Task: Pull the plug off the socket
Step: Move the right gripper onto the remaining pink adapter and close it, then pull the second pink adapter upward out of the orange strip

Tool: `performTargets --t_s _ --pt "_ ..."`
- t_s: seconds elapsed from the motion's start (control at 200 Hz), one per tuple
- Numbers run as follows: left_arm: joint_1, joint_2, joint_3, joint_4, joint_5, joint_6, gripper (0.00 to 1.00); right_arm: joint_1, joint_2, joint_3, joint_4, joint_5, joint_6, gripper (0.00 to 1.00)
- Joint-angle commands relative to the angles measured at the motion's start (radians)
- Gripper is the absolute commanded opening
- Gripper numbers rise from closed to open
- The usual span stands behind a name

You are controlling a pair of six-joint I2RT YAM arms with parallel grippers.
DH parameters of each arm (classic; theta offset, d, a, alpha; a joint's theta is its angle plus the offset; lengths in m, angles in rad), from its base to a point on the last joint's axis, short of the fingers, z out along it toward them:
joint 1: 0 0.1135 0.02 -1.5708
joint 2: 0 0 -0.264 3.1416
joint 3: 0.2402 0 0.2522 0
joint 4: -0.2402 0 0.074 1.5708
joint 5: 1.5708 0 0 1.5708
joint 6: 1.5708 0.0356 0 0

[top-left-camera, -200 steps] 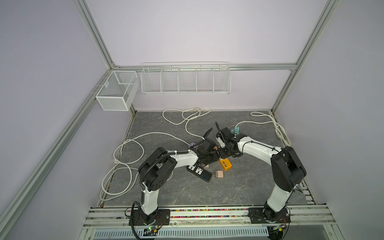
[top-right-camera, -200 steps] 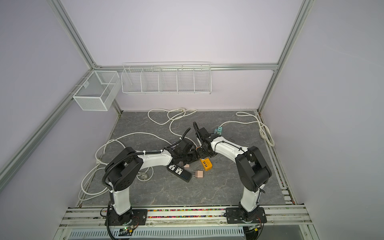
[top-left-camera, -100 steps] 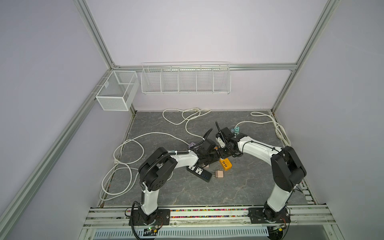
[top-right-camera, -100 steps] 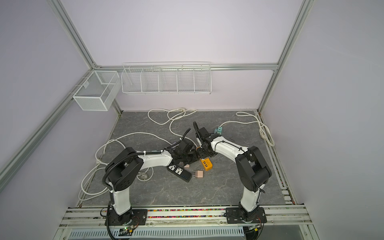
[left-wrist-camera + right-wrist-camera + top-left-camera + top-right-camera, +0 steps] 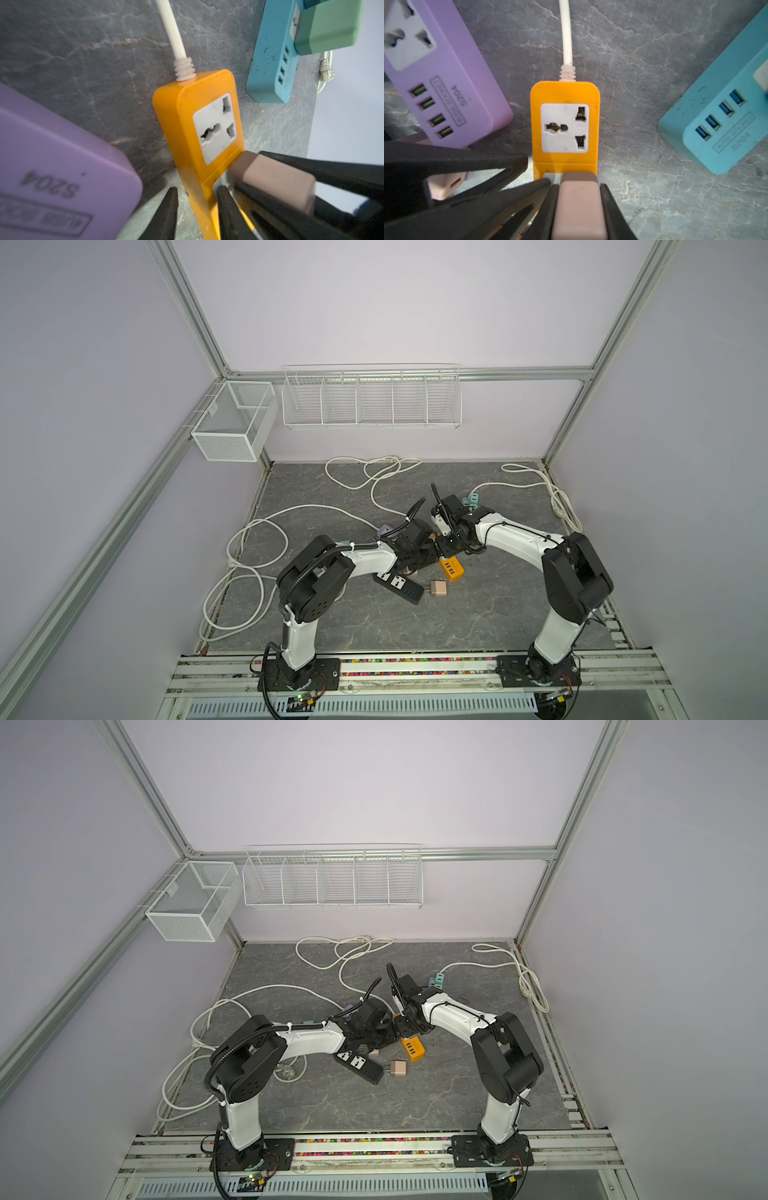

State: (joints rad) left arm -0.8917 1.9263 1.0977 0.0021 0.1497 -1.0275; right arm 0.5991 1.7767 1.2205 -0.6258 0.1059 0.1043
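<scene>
The white mesh box [image 5: 226, 443] hangs at the upper left in both top views, with the five-bay wire rack [image 5: 372, 406] beside it along the back wall. Mid-frame on the floor, the orange power strip [image 5: 564, 93] carries the pink plug [image 5: 579, 207] in the socket at its cord-free end. The teal strip [image 5: 268, 79] holds a green plug [image 5: 328, 27]. Both arms bend low, wrists nearly meeting. The right gripper [image 5: 579, 186] pinches the pink plug. The left gripper [image 5: 197, 191] straddles the orange strip's edge, fingers slightly apart; whether it squeezes, I can't tell.
</scene>
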Motion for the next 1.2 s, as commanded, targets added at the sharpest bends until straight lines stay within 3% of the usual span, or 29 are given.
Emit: performTargets --t_s 0.0,0.17,0.605,0.78,1.195 --pt "-0.013 0.025 -0.038 -0.140 -0.035 -0.001 0.33 -0.002 -0.070 -0.008 0.007 0.021 -0.001 0.21" --pt "-0.021 0.021 -0.036 -0.133 -0.033 -0.007 0.33 -0.013 -0.077 0.010 -0.026 0.064 -0.011 0.22" --pt "-0.021 0.001 -0.036 -0.126 -0.038 -0.008 0.32 -0.031 -0.175 -0.030 -0.003 -0.004 0.024 0.21" --pt "-0.022 -0.034 -0.009 -0.126 -0.039 0.016 0.32 -0.049 -0.235 -0.052 -0.004 -0.050 0.048 0.21" --pt "-0.012 -0.248 -0.082 -0.180 -0.160 0.070 0.36 -0.068 -0.394 -0.189 0.087 -0.238 0.198 0.21"
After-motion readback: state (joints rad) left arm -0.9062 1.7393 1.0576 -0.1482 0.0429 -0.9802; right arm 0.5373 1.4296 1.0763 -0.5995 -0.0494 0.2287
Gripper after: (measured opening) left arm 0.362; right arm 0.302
